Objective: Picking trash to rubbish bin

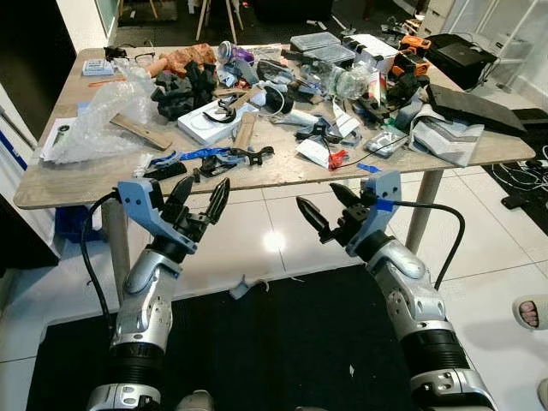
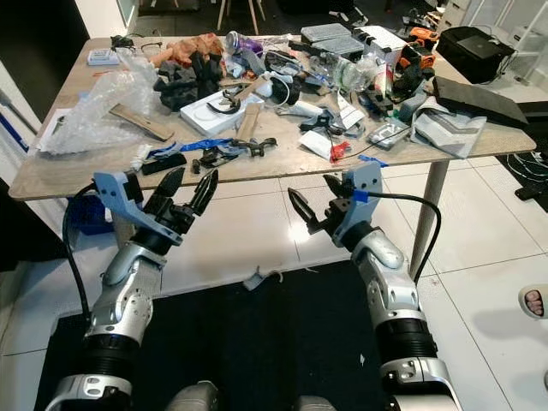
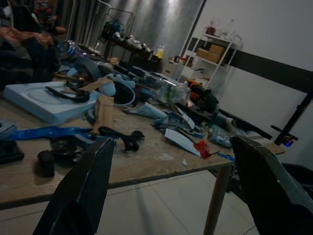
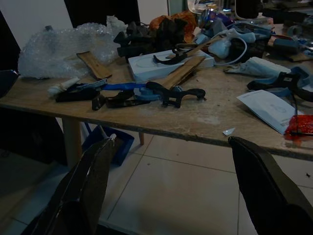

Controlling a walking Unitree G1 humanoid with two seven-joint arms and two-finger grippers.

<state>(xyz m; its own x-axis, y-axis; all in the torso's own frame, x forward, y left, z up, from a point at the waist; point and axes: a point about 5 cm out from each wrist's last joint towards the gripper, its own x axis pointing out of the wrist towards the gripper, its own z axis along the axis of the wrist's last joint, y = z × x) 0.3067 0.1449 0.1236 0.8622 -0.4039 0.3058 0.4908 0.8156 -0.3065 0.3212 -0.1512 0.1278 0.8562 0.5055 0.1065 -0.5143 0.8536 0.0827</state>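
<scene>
Two hands are raised in front of the cluttered wooden table (image 1: 86, 184), both spread wide and holding nothing. The left hand (image 1: 199, 204) hovers just below the near table edge at about 10 o'clock from the robot; the right hand (image 1: 330, 205) is at about 1 o'clock, also short of the edge.

Possible trash is the crumpled clear bubble-wrap sheet (image 1: 103, 120) on the table's left part, at about 11 o'clock. It should be very light, soft and springy, so I judge a pinch on a bunched fold holds better than a flat part. A small crumpled white scrap (image 1: 244, 285) lies on the tiled floor (image 1: 257, 240) between the arms; it seems to be paper, but the view is not sharp enough to be sure.
</scene>
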